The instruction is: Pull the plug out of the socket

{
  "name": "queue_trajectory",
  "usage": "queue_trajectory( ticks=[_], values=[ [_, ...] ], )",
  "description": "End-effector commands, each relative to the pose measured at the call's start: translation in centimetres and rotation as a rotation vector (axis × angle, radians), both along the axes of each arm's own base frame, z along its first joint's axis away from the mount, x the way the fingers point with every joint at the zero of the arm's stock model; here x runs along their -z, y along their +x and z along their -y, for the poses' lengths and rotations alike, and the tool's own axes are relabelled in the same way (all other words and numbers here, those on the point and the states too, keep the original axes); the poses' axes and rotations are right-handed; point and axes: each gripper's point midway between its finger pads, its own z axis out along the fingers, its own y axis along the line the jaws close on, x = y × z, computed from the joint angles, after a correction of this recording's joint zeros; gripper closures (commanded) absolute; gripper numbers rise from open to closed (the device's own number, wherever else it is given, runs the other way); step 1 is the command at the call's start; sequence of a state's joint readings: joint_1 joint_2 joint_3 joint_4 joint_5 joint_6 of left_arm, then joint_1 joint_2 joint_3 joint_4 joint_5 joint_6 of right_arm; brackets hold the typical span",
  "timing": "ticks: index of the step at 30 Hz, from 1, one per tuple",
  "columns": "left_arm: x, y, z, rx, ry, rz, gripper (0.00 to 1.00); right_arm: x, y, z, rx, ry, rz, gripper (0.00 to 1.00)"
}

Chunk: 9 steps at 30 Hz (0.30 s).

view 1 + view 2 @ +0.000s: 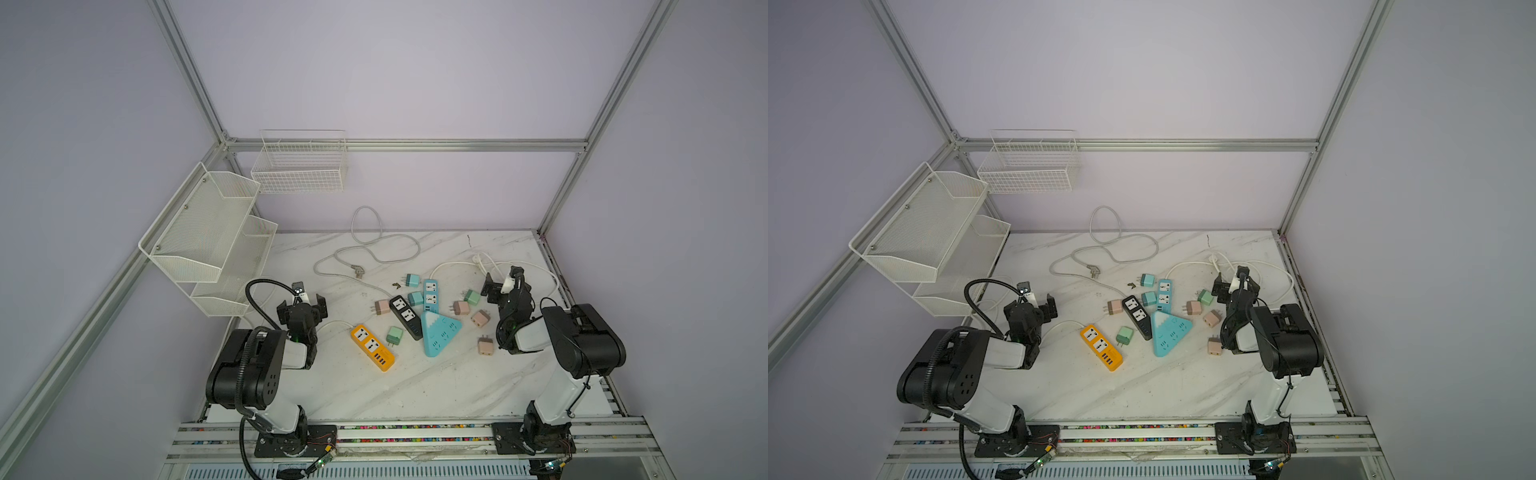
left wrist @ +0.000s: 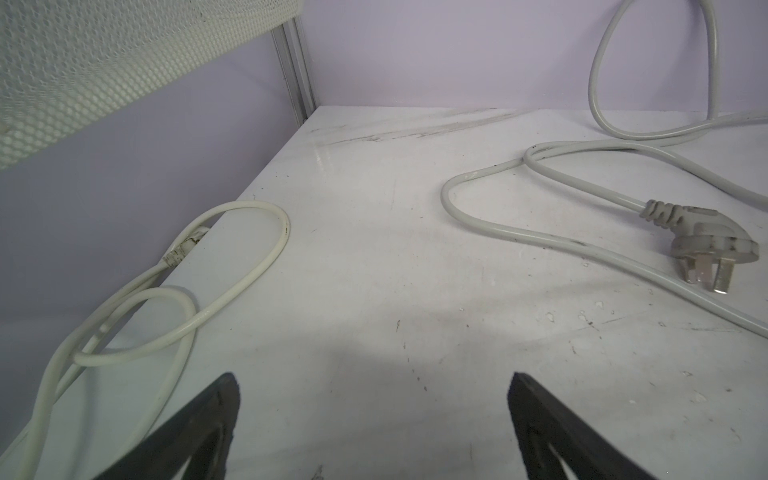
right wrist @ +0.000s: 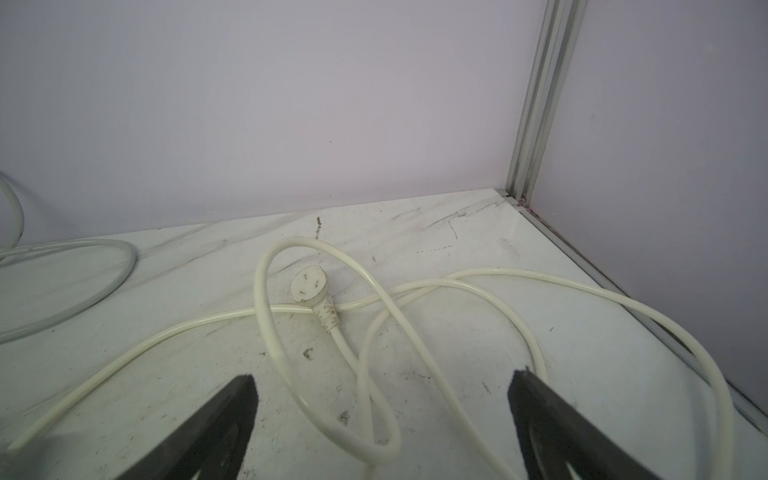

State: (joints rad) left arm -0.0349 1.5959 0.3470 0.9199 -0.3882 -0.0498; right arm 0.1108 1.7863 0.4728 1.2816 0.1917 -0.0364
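The left end effector (image 1: 302, 305) hovers low over the left side of the worktop (image 1: 374, 386), jaws spread wide and empty. The left arm (image 1: 249, 365) is folded at the elbow. The right end effector (image 1: 503, 286) hangs near the worktop's far right corner, equally wide and empty. The right arm (image 1: 582, 340) is bent likewise.
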Motion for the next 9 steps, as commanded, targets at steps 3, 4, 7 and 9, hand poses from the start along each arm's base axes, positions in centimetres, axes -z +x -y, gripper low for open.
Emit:
queue_trajectory(
  ticks=[3, 4, 7, 9],
  values=[
    [-2.77, 0.97, 0.01, 0.004, 0.000, 0.096, 0.00, -1.34, 0.11, -0.10, -0.015, -0.016, 0.053, 0.03],
    [-2.79, 0.96, 0.02, 0.004, -0.001, 0.097, 0.00, -1.17, 0.21, -0.17, -0.019, -0.014, 0.046, 0.03],
    [-2.84, 0.98, -0.01, 0.003, -0.001, 0.098, 0.00, -1.22, 0.23, -0.21, -0.020, -0.008, 0.047, 0.03],
    [-2.71, 0.94, -0.04, 0.003, 0.000, 0.094, 0.00, -1.32, 0.05, -0.17, -0.020, -0.015, 0.050, 0.03]
  ],
)
